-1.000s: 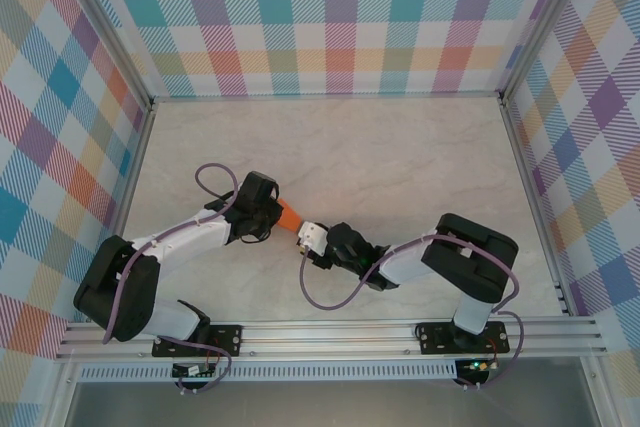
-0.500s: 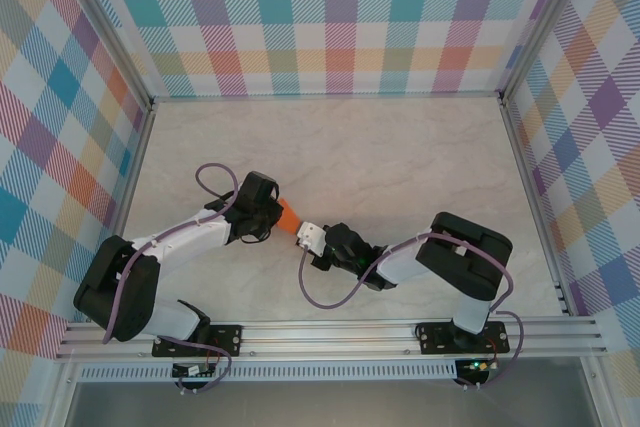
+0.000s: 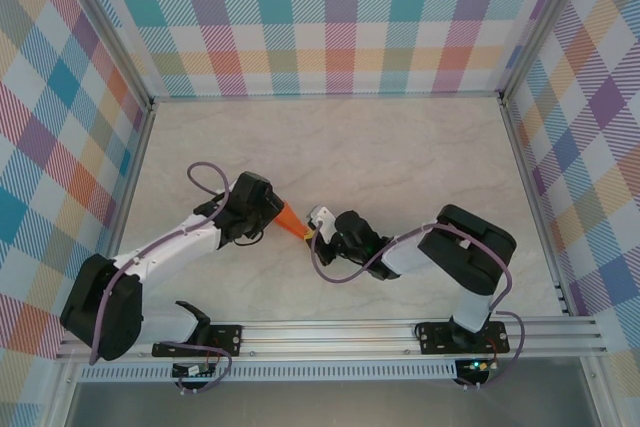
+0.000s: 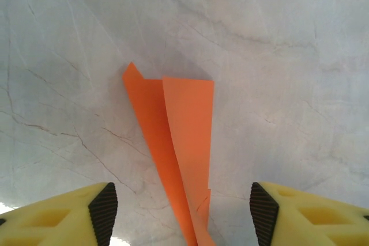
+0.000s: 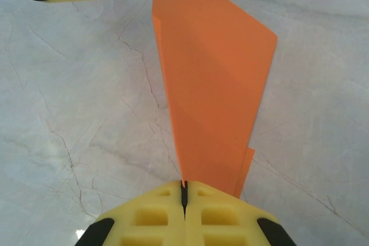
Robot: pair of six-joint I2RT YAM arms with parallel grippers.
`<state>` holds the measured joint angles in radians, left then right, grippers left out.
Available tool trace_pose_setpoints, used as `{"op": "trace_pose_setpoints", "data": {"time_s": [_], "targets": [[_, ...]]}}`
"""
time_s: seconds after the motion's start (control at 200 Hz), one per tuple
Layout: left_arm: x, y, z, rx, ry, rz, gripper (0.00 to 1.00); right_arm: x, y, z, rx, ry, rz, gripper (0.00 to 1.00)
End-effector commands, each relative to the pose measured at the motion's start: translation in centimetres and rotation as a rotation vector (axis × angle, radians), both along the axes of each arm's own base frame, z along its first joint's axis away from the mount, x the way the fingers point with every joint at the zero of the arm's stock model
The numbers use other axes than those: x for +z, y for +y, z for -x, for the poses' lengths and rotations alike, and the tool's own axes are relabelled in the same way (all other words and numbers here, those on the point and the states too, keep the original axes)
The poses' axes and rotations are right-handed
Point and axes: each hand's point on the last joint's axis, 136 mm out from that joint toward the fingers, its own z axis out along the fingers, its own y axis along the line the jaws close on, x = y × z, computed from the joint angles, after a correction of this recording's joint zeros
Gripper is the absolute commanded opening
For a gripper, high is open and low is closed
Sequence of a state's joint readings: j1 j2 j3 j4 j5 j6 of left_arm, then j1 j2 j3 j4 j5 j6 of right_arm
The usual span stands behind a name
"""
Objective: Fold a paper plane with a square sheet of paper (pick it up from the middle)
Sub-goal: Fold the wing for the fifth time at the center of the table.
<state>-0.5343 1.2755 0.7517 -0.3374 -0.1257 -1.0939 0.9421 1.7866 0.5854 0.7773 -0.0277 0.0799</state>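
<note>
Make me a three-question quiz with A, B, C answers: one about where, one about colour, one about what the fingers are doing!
1. Where is the paper plane? A) between the two arms B) by the back wall C) on the metal rail
2. What colour is it? A) blue B) orange C) green
3. What are the left fingers doing? A) squeezing the plane B) standing open C) shut on nothing
Answers: 1 A: the top view shows it between the arms' tips. 2 B: it is bright orange in every view. 3 B: they stand apart beside the plane, while the right fingers pinch its end.
</note>
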Motion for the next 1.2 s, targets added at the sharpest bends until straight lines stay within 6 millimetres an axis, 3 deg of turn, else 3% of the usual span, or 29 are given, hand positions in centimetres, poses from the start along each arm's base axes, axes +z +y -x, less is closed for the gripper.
{"op": "trace_pose_setpoints", "data": {"time_s": [0.0, 0.41, 0.645, 1.195], "targets": [[1.0, 0.9, 0.1, -0.022, -0.034, -0.045, 0.69, -0.3, 0.5, 0.6, 0.002, 0.148, -0.068, 0.00], [0.9, 0.2, 0.8, -0.147, -0.120, -0.024, 0.73, -0.3, -0.3, -0.8, -0.050, 0.434, -0.196, 0.00], [0.2, -0.6, 0.9, -0.215, -0.154, -0.011, 0.72, 0.2, -0.6, -1.9, -0.078, 0.564, -0.250, 0.00], [-0.7, -3.6, 0.3, -0.342, -0.187, 0.072, 0.64, -1.0, -0.9, -3.1, -0.154, 0.822, -0.295, 0.00]]}}
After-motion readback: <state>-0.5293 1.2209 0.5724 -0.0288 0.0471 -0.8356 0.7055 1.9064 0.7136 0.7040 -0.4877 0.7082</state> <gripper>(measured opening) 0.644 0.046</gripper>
